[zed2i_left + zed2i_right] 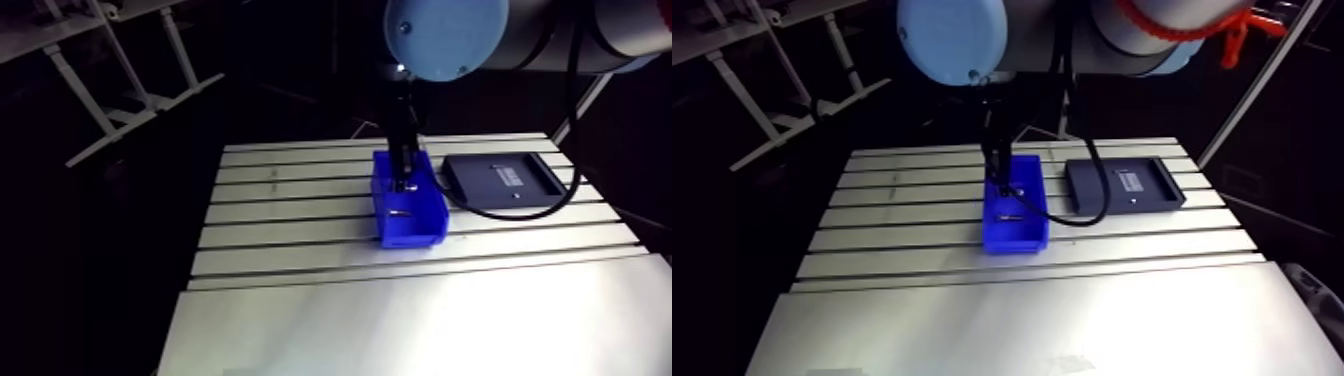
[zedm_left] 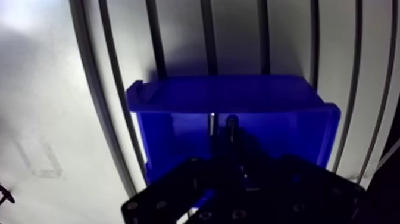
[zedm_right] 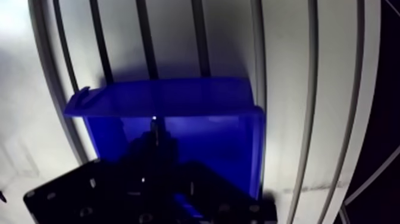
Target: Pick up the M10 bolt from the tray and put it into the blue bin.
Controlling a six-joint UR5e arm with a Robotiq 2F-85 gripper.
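We see the fingers (image 2: 231, 130) reaching down inside the walls of the blue bin (image 1: 410, 238), with their tips low over its floor. In the wrist view they rise as 1 dark mass against the blue plastic. We cannot tell whether they are spread, pressed together or pinching anything. Just beside the fingers, toward the bin's low open end, a short pale metal piece lies flat on the bin's floor. We take it for the M10 bolt (image 1: 398, 212), though it is too small for us to make out a head or thread. In the arm view it looks apart from the fingers. The wrist view shows a thin bright sliver (image 2: 211, 121) at the same place, close beside the dark tips. The black tray (image 1: 505, 180) lies flat on the desk (image 1: 300, 232), off to the side of the fingers beyond 1 long wall of the bin. It is near the bin, with a narrow strip of desk between them, and it carries a small pale label. The bin stands with its long side across the desk's slots.
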